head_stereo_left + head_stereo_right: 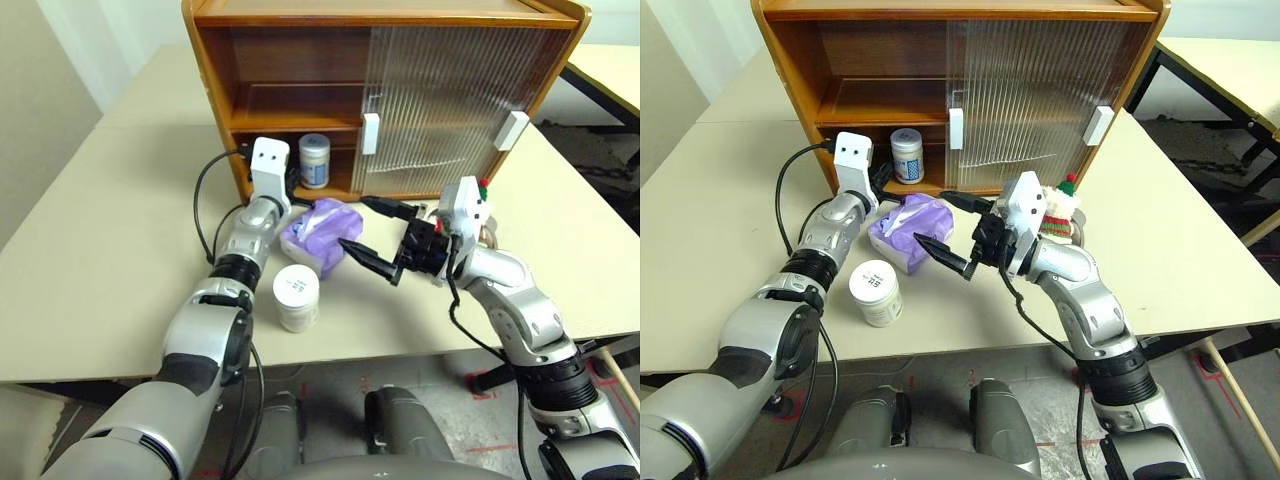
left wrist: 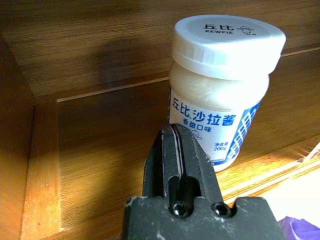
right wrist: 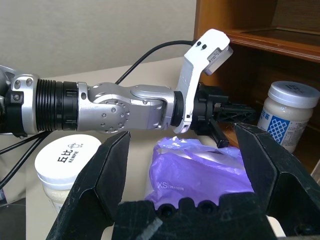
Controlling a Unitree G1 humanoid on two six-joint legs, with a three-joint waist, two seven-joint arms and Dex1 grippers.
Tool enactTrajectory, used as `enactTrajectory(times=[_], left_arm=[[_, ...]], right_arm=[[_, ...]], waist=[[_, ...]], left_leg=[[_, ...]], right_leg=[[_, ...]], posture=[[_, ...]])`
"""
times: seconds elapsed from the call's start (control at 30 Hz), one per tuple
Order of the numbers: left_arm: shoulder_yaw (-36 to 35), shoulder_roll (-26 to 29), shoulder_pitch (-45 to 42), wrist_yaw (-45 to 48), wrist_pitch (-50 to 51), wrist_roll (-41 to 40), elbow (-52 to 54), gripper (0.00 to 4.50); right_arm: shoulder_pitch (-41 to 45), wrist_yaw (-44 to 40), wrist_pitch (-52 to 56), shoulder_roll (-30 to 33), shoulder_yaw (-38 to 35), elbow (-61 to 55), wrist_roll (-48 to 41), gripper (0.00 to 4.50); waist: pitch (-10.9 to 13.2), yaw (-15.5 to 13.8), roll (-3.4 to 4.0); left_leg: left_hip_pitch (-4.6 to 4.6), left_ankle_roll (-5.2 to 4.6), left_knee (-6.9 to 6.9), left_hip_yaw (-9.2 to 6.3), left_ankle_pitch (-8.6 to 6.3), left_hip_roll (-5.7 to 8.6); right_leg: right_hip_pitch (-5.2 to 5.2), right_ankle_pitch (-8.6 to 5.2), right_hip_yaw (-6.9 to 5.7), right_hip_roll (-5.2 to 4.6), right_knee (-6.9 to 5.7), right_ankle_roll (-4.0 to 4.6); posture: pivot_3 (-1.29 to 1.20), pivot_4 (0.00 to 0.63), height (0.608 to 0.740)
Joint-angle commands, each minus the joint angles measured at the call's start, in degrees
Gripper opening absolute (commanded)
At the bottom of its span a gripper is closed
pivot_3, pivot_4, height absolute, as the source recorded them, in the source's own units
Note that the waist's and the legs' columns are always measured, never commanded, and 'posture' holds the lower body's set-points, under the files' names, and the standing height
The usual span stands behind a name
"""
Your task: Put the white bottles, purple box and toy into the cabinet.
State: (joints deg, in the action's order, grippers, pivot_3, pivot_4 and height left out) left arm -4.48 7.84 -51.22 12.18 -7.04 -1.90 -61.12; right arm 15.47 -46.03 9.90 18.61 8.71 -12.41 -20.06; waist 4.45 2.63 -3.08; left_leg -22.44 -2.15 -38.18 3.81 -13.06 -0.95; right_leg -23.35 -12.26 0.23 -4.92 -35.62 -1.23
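The cabinet (image 1: pixel 390 18) stands at the back of the table with its left half open. One white bottle (image 1: pixel 314 160) stands on the lower shelf. My left gripper (image 1: pixel 292 184) is shut and empty at that shelf's edge, its tip (image 2: pixel 175 150) just in front of this bottle (image 2: pixel 225 90). A second white bottle (image 1: pixel 297 297) stands on the table beside my left forearm. The purple box (image 1: pixel 318 236) lies in front of the cabinet. My right gripper (image 1: pixel 372 232) hangs open next to it, with the box (image 3: pixel 200 172) seen between its fingers. The toy (image 1: pixel 1066 208) sits behind my right wrist.
The ribbed sliding doors (image 1: pixel 450 95) with white handles (image 1: pixel 370 133) cover the cabinet's right half. A black cable (image 1: pixel 203 205) loops over the table at my left arm. The table's front edge (image 1: pixel 400 350) runs close under both arms. Another table (image 1: pixel 612 70) stands at the far right.
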Motion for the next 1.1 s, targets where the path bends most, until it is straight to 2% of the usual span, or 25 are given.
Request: enactTrajectory(times=[0.03,0.57,1.1], left_arm=[[0.08,0.54,-1.10,-0.29,-0.16,0.52,-0.53,0.03],[0.23,2.38,-6.63,-0.45,-1.32,1.33,-8.17,0.03],[0.47,-0.88,-10.22,4.83,-0.41,1.68,-11.72,0.03]], right_arm=[[-0.21,-0.11,-0.82,0.18,0.73,-0.34,0.70,4.50],[-1.64,0.64,-0.09,1.23,0.06,-2.19,0.58,4.50],[-2.62,2.19,-0.12,1.89,-0.23,-3.74,0.62,4.50]], waist=[[0.00,0.00,0.00],[0.00,0.94,-0.01],[-0.02,2.69,-0.02]], left_leg=[[0.00,0.00,0.00,0.00,0.00,0.00],[-0.01,0.00,0.00,0.00,0.00,0.00],[-0.03,0.00,0.01,-0.01,0.00,0.01]], right_leg=[[0.00,0.00,0.00,0.00,0.00,0.00],[0.00,-0.01,0.00,0.00,0.01,-0.01],[0.01,-0.02,0.00,-0.03,0.05,-0.04]], posture=[[-0.08,0.011,0.740],[-0.11,0.019,0.740],[-0.15,0.012,0.740]])
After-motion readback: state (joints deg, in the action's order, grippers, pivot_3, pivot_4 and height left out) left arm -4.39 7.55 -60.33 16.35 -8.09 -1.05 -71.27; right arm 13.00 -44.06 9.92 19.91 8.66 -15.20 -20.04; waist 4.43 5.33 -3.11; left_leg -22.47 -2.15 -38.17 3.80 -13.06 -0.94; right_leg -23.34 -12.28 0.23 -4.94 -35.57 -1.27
